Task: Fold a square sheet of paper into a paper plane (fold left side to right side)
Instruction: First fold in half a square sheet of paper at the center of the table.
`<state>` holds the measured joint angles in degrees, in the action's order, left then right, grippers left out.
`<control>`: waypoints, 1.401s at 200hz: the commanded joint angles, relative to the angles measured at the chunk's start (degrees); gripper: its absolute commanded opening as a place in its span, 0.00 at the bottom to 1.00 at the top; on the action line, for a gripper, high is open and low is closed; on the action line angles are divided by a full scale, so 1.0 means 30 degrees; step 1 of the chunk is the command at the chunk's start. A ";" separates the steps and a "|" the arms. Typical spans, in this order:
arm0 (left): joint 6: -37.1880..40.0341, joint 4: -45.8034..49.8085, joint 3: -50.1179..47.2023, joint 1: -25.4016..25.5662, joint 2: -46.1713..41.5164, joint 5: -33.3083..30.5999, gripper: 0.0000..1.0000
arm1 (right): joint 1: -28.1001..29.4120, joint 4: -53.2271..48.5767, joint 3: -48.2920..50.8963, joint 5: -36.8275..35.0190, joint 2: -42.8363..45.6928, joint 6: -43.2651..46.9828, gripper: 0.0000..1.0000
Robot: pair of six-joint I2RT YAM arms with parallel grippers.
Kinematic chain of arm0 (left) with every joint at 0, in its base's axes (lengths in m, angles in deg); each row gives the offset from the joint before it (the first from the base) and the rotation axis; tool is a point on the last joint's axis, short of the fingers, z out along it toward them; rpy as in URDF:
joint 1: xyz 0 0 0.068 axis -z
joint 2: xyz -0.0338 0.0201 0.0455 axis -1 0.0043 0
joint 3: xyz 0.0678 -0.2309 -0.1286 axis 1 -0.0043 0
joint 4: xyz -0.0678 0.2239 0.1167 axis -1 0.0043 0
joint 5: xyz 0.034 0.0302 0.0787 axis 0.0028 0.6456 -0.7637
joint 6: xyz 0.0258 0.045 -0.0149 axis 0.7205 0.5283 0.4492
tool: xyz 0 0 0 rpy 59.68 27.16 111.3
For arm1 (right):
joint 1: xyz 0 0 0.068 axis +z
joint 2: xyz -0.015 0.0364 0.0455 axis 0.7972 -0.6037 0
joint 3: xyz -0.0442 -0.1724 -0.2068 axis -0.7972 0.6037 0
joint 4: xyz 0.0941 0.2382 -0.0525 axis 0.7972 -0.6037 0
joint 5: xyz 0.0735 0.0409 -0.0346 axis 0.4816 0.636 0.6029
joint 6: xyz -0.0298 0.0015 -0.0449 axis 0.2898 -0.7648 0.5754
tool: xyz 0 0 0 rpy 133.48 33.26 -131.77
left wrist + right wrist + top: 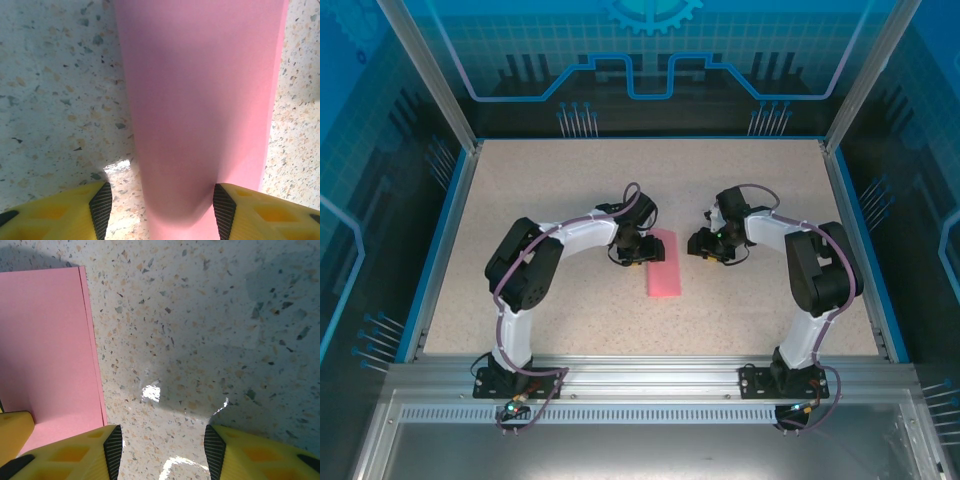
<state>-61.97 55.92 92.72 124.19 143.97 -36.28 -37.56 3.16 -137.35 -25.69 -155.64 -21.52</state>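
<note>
Nearest me, at the counter's front edge: both arm bases, bolted side by side, each arm bent inward toward the middle.

Item, left fingers [632, 248]: spread, sitting at the far part of the sheet in the top view. My left wrist camera shows one pad on either side of the sheet's left edge, pinching nothing. The right pad is over the sheet; the left pad stands a little off it.

Item, right fingers [705, 243]: spread too, over bare counter, holding nothing. The sheet lies just off their left tip, close but apart.

Item, sheet [665, 266]: pink, mid-counter between the two sets of fingers, a narrow rectangle rather than a square. Its long axis runs roughly front to back, and in the left wrist view it runs straight away from the left fingers. The edge facing the right fingers shows a doubled line, so I judge the left-to-right fold already laid. The end between the left fingers looks slightly humped; I cannot tell whether it is pressed flat.

Relation that matters: the left arm is on the sheet and the right arm is beside its doubled edge. I judge any creasing stroke would follow the long axis.

Item, counter [560, 180]: speckled, with small glints, and open around the sheet, so there is ample room.

Farthest: blue walls [650, 60] closing the back and sides.
</note>
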 commanded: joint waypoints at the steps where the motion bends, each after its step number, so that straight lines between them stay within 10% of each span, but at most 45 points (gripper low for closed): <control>1: 0.0372 0.0459 0.0468 0.0392 0.0686 0.0217 0.60 | -0.0036 -0.0815 -0.0177 -0.0017 -0.0398 0.0249 0.50; 280: 0.0684 0.1059 0.0939 0.0570 0.1334 -0.0025 0.61 | 0.0140 -0.0852 -0.0245 0.0198 0.0178 0.0193 0.50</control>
<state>-60.87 58.30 94.78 124.54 145.26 -37.13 -37.53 3.09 -137.44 -25.67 -155.64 -21.52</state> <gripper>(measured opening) 0.609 0.503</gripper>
